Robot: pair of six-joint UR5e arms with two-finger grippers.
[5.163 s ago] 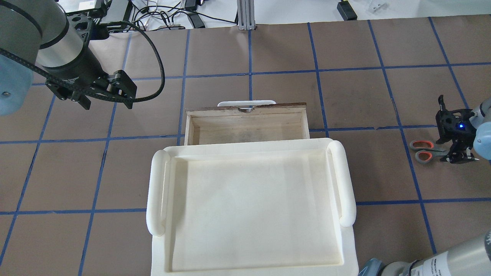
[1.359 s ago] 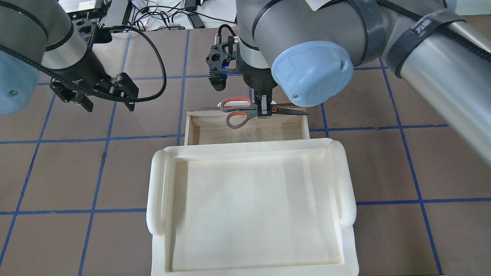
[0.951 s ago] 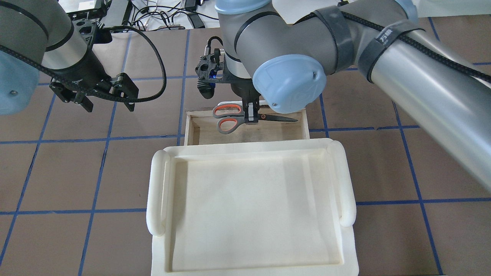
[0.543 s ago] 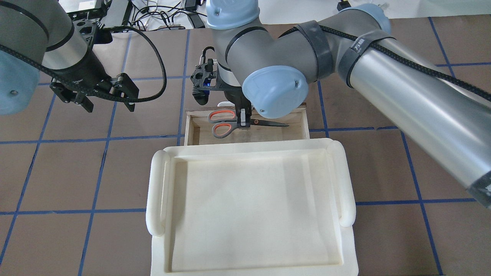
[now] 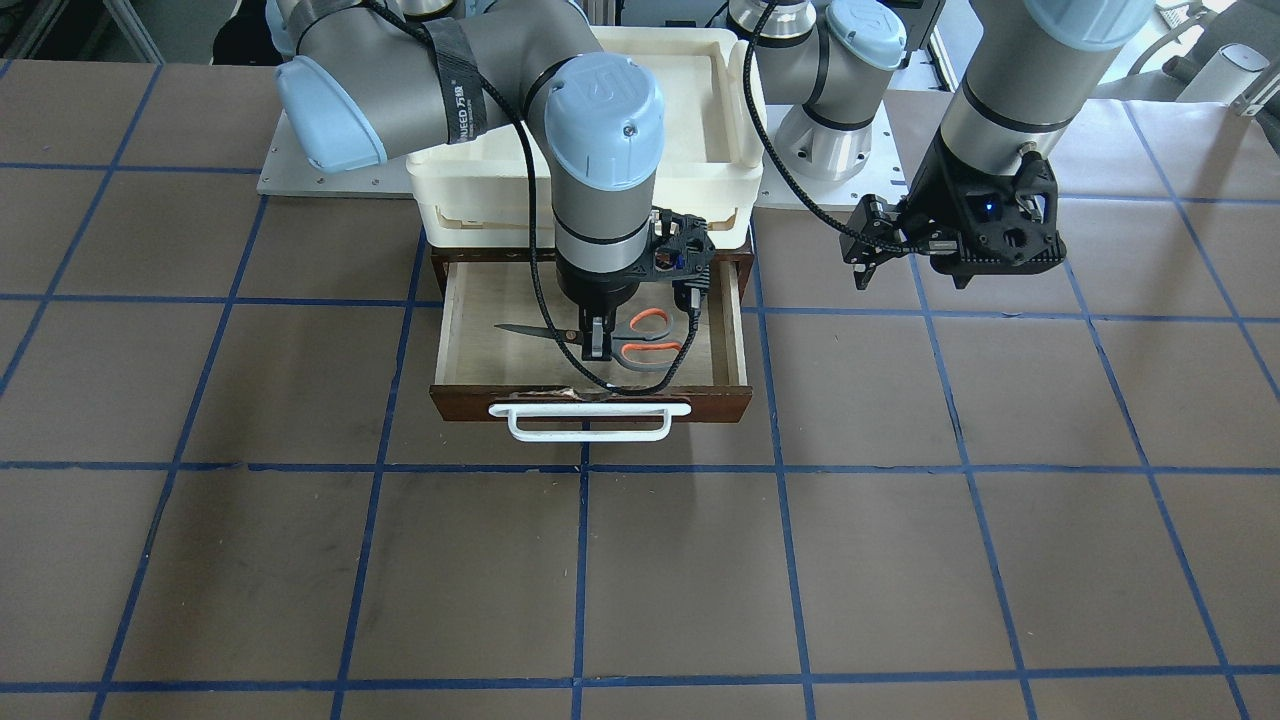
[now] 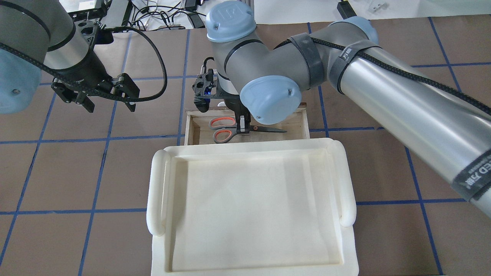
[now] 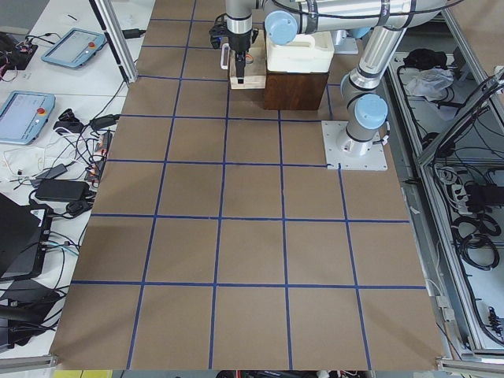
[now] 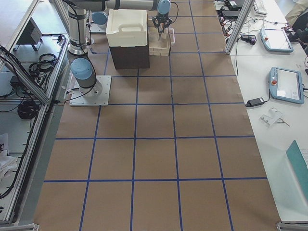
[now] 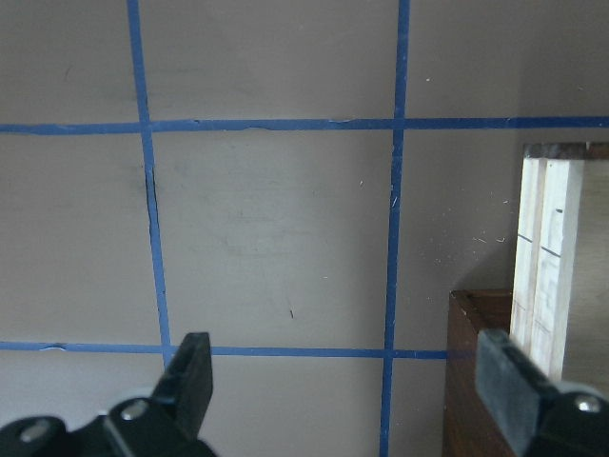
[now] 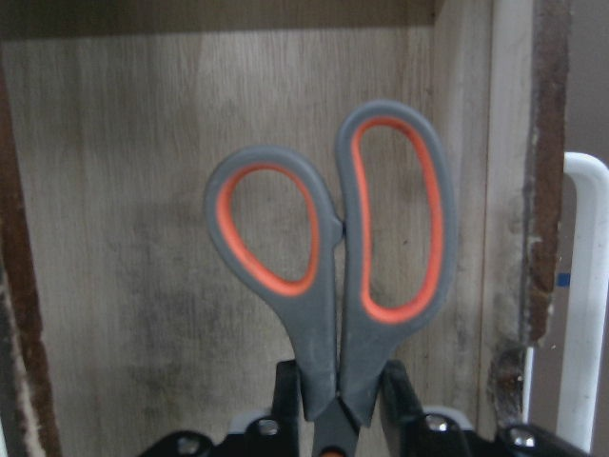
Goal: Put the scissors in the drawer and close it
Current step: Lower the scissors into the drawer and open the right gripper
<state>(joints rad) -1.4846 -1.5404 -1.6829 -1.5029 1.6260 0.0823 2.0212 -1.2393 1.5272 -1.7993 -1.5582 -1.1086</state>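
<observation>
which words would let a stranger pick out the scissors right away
Find the big cream tray; the wooden drawer sticks out open from beneath it, on the side away from the robot. The scissors are inside, pinched in the right gripper, the only thing there with grey handles lined in orange.

Bright, even overhead light casts soft shadows (dimmer inside the drawer (image 10: 114, 143)), wrist views slightly blurred.

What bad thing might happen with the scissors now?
The right gripper holds the scissors inside the drawer; if let go from too high, they might bounce and land crooked. The black cable loops low by the drawer's front and might snag as the arm lifts.
</observation>
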